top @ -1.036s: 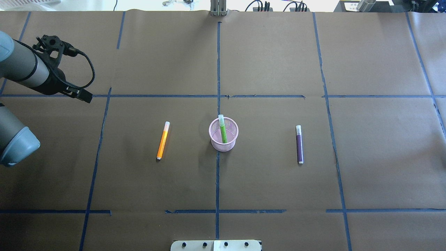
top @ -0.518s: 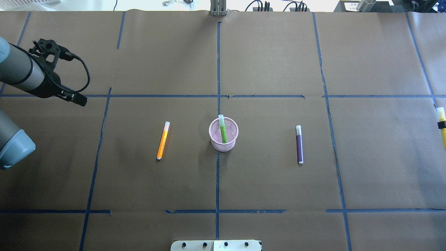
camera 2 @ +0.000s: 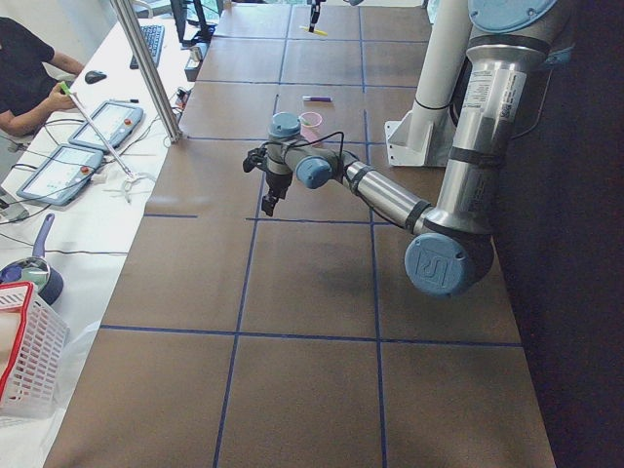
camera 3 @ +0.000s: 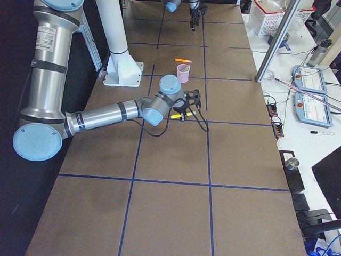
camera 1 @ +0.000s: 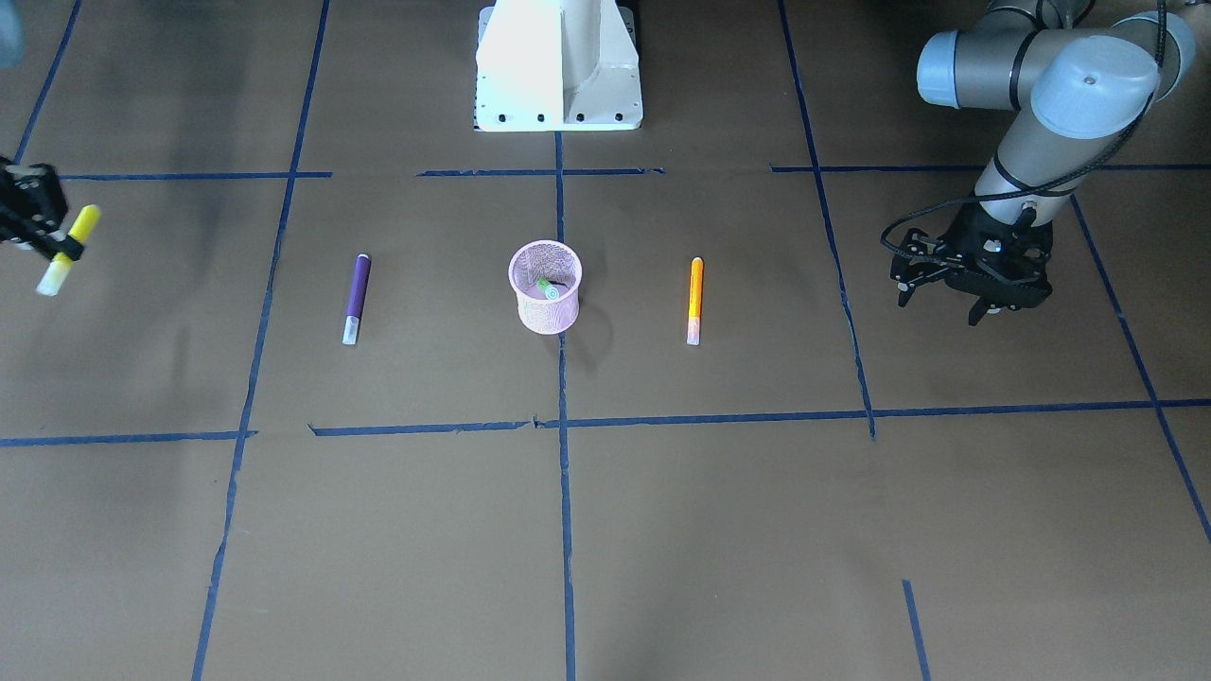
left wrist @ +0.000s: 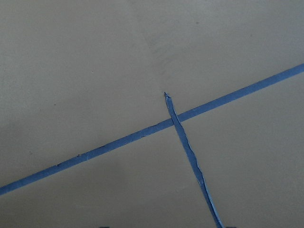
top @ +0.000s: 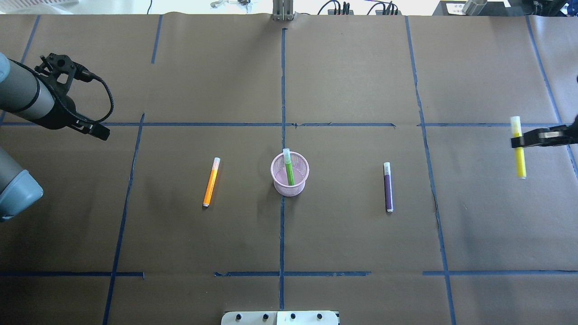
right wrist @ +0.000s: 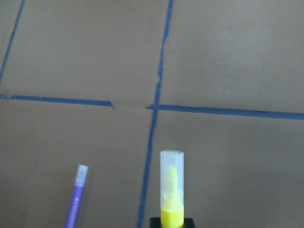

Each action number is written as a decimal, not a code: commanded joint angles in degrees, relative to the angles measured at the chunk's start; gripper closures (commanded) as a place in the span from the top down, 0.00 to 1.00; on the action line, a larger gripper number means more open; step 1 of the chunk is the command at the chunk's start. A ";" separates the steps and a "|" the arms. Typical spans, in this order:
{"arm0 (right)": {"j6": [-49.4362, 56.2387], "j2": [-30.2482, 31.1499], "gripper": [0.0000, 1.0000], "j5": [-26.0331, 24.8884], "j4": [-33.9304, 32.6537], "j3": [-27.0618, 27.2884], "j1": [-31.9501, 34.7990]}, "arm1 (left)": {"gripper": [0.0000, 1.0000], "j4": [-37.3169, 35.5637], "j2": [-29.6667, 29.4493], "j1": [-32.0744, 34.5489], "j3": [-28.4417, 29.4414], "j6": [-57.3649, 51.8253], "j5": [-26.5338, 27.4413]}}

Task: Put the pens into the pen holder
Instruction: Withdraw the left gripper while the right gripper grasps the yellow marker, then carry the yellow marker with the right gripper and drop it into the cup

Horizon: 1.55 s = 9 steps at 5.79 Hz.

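The pink mesh pen holder [top: 289, 180] stands at the table's middle, also in the front view [camera 1: 546, 307]. A green pen [top: 288, 169] stands inside it. An orange pen [top: 211, 182] lies to its left and a purple pen [top: 388, 186] to its right, both flat on the table. My right gripper [top: 518, 141] is at the far right, shut on a yellow pen [top: 519, 158] with a whitish cap, held above the table; the right wrist view shows that pen [right wrist: 171, 190] and the purple pen [right wrist: 76, 204]. My left gripper [top: 100, 132] is open and empty at the far left.
Brown paper with blue tape lines [top: 282, 90] covers the table. The robot's white base [camera 1: 558, 66] stands behind the holder in the front view. Cables and plugs [top: 356, 8] sit along the far edge.
My right gripper has come in from the right edge with the yellow pen and moved left. My left arm has drawn back a little to the left.
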State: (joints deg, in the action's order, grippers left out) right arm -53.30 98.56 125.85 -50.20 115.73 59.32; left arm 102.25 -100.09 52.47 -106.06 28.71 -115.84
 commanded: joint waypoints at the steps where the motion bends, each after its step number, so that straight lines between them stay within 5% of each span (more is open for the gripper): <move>1: -16.05 -6.94 0.00 -14.85 -0.51 5.19 -11.98 | 0.98 -0.03 0.51 -0.09 -0.11 -0.05 -0.09; 3: -26.91 -16.17 0.00 -35.98 -2.43 5.12 -25.05 | 0.99 -0.12 0.42 -0.09 -0.20 0.03 -0.79; 4: -27.37 -23.17 0.00 -48.03 -10.28 5.03 -32.96 | 0.99 -0.12 0.42 -0.09 -0.37 0.03 -0.88; 5: -29.55 -28.72 0.00 -54.68 -16.02 4.16 -37.74 | 0.99 -0.20 0.51 -0.09 -0.29 0.03 -2.36; 7: -33.09 -35.52 0.00 -75.72 -18.45 -5.12 -46.53 | 0.99 -0.12 1.82 -0.17 -1.16 0.03 -2.37; 9: -37.20 -39.15 0.00 -83.11 -18.45 -11.92 -48.42 | 0.99 -0.20 1.74 -0.26 -1.60 0.12 -2.37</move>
State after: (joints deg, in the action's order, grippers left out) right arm -88.51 60.52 46.52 -68.55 106.43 12.02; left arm 102.06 -98.38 52.26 -107.46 28.77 -118.21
